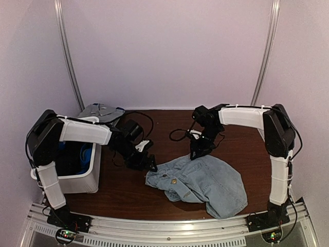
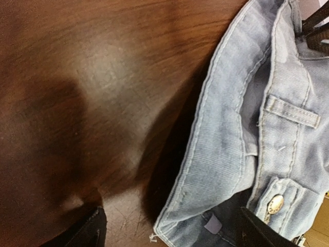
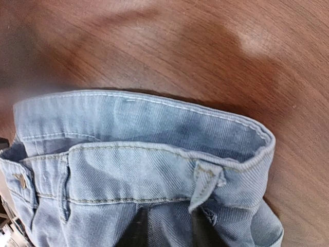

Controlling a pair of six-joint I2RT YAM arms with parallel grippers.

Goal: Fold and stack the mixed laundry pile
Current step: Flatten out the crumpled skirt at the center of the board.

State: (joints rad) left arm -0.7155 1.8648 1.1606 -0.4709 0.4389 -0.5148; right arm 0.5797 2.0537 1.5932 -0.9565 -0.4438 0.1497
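1. Denim garment (image 1: 205, 180), faded light blue, lies crumpled on the dark wooden table (image 1: 241, 149), centre-right.
2. White bin (image 1: 77, 180) at the table's left holds royal-blue fabric (image 1: 85, 153); a grey piece (image 1: 100, 110) lies on the table behind the bin.
3. Left gripper (image 1: 148, 163), jaws spread wide, straddles the garment's left waistband end.
4. Right gripper (image 1: 198, 152) sits at the garment's far edge; whether it is spread or pinching, I cannot tell.

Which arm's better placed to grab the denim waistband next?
Probably left: the left gripper is open, straddling the buttoned waistband corner of the denim piece. The right gripper is at the far waistband edge, but whether it grips is unclear.
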